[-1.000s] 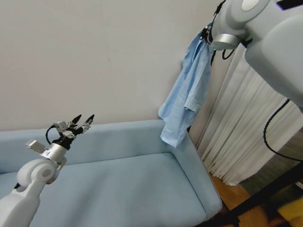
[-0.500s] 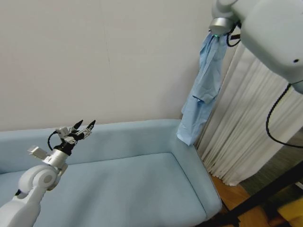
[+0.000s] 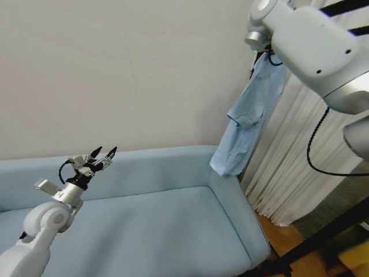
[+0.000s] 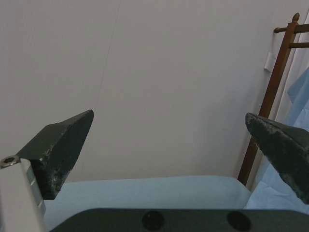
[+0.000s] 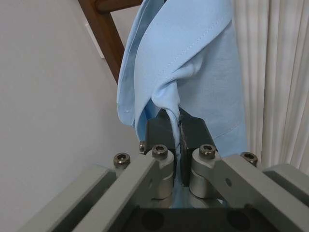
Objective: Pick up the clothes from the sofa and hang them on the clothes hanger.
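while the right pincer (image 5: pixel 179 128) stays pressed together on a fold of the light blue shirt (image 5: pixel 193 58), the job is in its hanging step: the sofa (image 3: pixel 144 231) carries no clothes, and the shirt is up in the air at the sofa's right end. it hangs full length from the raised right arm, in front of the white curtain (image 3: pixel 300 156), with its hem just above the sofa's corner. in the right wrist view the dark wooden post of the clothes hanger (image 5: pixel 104 34) rises close behind the pinched cloth, with a peg near the top. whether the fabric already touches that peg i cannot tell.

as i judge it, the next move calls for carrying the collar part up and over a peg so the cloth catches. only then should the fingers let go, since a shirt released too early would slide down to the sofa or the floor. the loose sleeve could also snag on the post.

the left pincer (image 3: pixel 99 157) is spread wide and carries nothing, hovering over the sofa's backrest on the left, facing the wall.

against the frame a second ago, the sofa and wall sit in the same place, so the camera has held. the right arm has swung across at about the same height, taking the shirt with it. the left arm has barely changed.
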`<state>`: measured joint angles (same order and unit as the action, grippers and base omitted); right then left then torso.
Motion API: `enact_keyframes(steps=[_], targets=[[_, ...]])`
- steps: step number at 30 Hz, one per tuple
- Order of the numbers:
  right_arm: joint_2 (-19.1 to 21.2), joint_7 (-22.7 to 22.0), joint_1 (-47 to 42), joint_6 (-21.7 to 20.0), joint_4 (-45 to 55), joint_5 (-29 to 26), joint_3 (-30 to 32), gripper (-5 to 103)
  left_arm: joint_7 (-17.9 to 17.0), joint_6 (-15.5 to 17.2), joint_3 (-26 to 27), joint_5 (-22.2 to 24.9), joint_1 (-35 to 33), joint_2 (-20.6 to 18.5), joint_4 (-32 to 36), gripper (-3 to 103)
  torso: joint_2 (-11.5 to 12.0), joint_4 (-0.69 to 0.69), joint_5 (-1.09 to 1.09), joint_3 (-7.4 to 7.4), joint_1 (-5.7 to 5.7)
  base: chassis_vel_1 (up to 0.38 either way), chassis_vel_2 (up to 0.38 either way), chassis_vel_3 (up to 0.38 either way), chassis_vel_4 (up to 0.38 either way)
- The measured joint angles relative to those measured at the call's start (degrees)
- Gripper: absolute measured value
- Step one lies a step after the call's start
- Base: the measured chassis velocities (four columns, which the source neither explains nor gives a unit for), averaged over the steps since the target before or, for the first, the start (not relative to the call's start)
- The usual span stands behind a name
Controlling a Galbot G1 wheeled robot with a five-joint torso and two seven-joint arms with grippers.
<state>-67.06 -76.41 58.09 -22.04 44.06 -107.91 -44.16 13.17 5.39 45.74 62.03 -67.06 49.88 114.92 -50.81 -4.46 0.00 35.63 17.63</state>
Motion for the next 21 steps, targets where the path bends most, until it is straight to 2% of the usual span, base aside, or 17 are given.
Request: enact_keyframes(steps=[9,21], targets=[[-3.7,3.0,-0.2,-0.7,-9.2,3.3,1.2,2,1.1,-0.5,-0.1,0.2,0.2,-0.1,-0.9,100,0.0,0.01,-0.01,0.0,0.0,0.0,0.0,0.0,0.0],[-1.5,6.4,-1.5,-1.4,-10.4,5.8,2.0,2,2.1,-1.3,-0.2,0.2,0.0,0.0,-1.7,100,0.0,0.0,0.01,0.0,-0.01,0.0,0.0,0.0,0.0]])
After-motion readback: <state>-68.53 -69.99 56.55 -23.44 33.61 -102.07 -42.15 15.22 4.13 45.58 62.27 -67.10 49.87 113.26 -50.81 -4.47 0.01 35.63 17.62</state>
